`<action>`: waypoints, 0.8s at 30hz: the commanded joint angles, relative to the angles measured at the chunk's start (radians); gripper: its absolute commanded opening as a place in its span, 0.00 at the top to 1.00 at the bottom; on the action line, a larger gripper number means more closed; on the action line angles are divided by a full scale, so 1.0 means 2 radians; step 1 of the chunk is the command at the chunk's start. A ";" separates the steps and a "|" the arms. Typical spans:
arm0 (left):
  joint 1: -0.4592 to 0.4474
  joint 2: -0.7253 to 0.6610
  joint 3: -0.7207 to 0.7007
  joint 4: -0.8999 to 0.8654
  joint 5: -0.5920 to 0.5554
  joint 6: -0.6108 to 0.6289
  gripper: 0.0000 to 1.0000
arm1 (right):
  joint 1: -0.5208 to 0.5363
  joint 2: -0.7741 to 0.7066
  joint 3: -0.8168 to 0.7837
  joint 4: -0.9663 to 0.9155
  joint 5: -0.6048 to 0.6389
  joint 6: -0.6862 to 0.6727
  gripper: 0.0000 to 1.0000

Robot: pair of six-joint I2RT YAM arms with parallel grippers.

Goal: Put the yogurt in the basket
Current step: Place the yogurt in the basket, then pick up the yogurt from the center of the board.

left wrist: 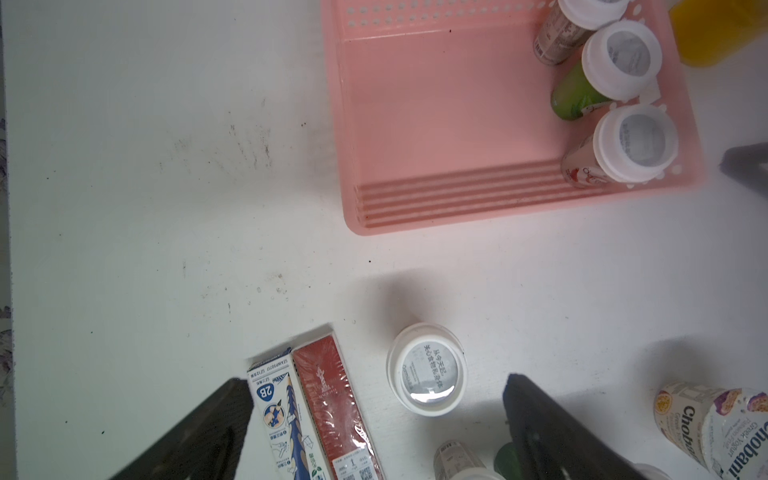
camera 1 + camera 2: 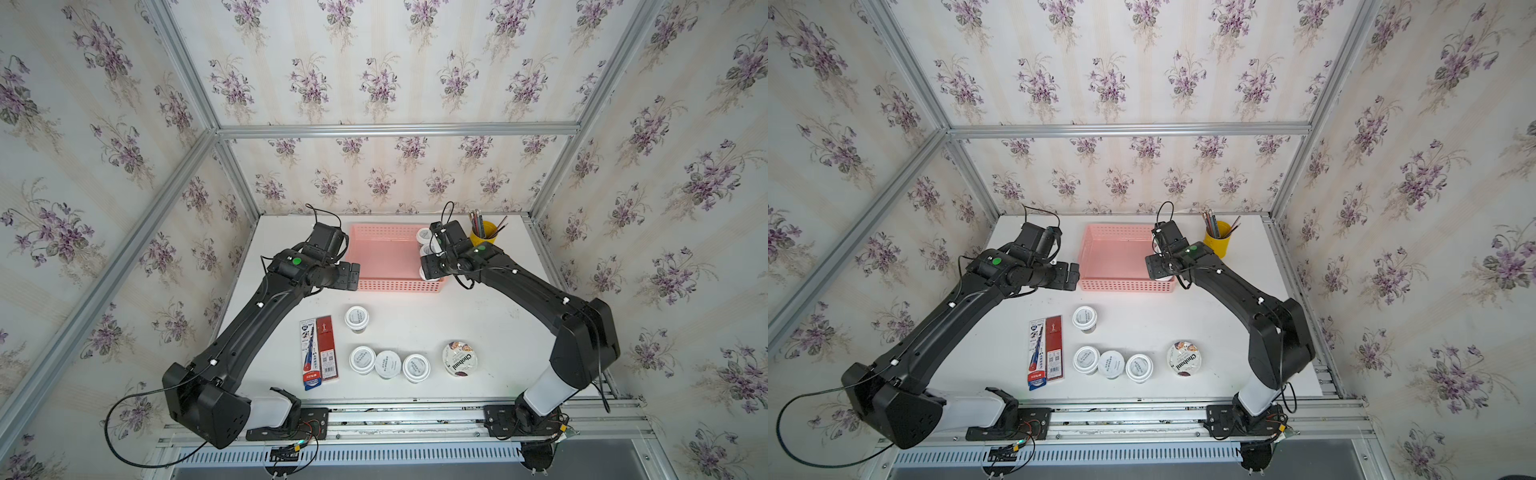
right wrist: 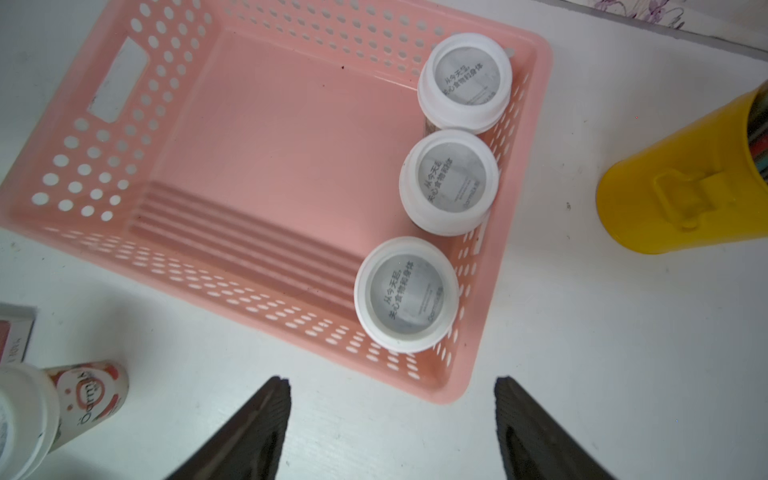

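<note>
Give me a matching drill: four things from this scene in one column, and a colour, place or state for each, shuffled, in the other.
1. basket
2. Chobani cup
3. pencil cup
4. right gripper

a. yellow
b. open, empty
c. holds three small cups
d. lid up on the bare table

Pairs: 1-c, 2-d, 3-a, 4-b

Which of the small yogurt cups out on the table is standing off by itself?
The cup beside the red box, nearest the pink basket. The other three stand in a close row nearer the table's front edge.
</note>
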 commanded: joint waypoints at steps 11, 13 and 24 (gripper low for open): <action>-0.086 -0.009 -0.054 -0.058 0.025 -0.073 0.01 | 0.044 -0.125 -0.207 0.107 -0.048 0.038 0.19; -0.088 -0.002 -0.061 -0.047 0.034 -0.078 0.01 | 0.044 -0.145 -0.225 0.113 -0.049 0.041 0.19; -0.088 0.077 -0.069 -0.021 0.039 -0.069 0.01 | 0.049 -0.175 -0.271 0.149 -0.062 0.056 0.19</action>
